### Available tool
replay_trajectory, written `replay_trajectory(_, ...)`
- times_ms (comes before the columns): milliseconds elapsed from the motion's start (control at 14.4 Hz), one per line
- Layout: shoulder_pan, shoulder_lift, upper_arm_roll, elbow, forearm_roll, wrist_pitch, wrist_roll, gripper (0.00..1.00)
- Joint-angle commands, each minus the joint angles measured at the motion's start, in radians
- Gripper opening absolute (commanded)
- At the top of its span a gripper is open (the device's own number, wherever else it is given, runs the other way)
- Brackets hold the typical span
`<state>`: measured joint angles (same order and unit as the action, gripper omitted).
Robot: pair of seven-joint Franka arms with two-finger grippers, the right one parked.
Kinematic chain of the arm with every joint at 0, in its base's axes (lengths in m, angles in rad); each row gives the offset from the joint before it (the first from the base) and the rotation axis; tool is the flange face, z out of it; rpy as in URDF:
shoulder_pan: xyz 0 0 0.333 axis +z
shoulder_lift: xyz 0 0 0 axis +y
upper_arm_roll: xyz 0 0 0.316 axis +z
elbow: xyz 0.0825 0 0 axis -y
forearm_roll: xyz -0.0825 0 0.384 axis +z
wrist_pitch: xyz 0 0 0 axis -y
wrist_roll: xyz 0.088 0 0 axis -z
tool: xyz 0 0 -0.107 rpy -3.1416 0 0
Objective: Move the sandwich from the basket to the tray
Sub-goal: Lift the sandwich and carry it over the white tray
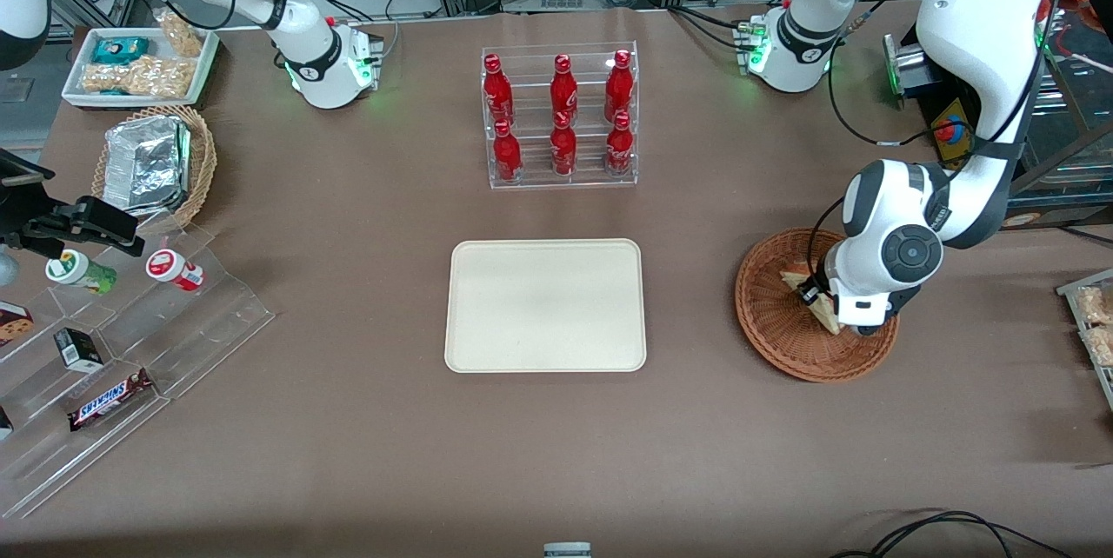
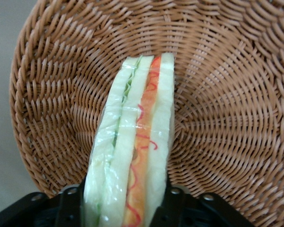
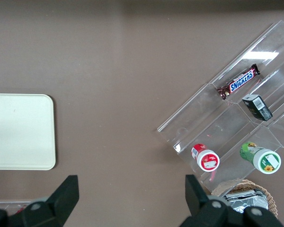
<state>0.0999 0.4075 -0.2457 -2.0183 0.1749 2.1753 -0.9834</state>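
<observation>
The sandwich point(image 2: 132, 156), a plastic-wrapped wedge of white bread with orange and pale green layers, stands on edge in the reddish-brown wicker basket point(image 2: 217, 118). My left gripper point(image 2: 128, 208) is shut on the sandwich, with a black finger point(image 2: 173, 205) pressed against each bread face. In the front view the gripper point(image 1: 856, 319) is down inside the basket point(image 1: 769, 319) and the arm's wrist hides most of the sandwich point(image 1: 804, 287). The cream tray point(image 1: 545, 304) lies flat and bare at the table's middle, beside the basket toward the parked arm's end.
A clear rack of red bottles point(image 1: 561, 115) stands farther from the front camera than the tray. Toward the parked arm's end are a clear stepped stand with snacks point(image 1: 113, 349), a tan basket with foil packets point(image 1: 152, 162) and a white snack tray point(image 1: 139, 63).
</observation>
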Motion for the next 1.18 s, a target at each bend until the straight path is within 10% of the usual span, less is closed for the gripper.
replay_trajectory(0,-0.006,-0.010,0.005,0.039,0.028,-0.003,-0.026,0.03)
replay_trajectory(417,-0.008,-0.029,-0.059,0.209,0.031,-0.135,0.080,0.04)
replay_trajectory(833,-0.014,0.149,-0.372,0.382,0.037,-0.137,0.138,0.07)
replay_trajectory(1111,-0.245,0.264,-0.328,0.480,0.130,-0.129,0.088,0.10)
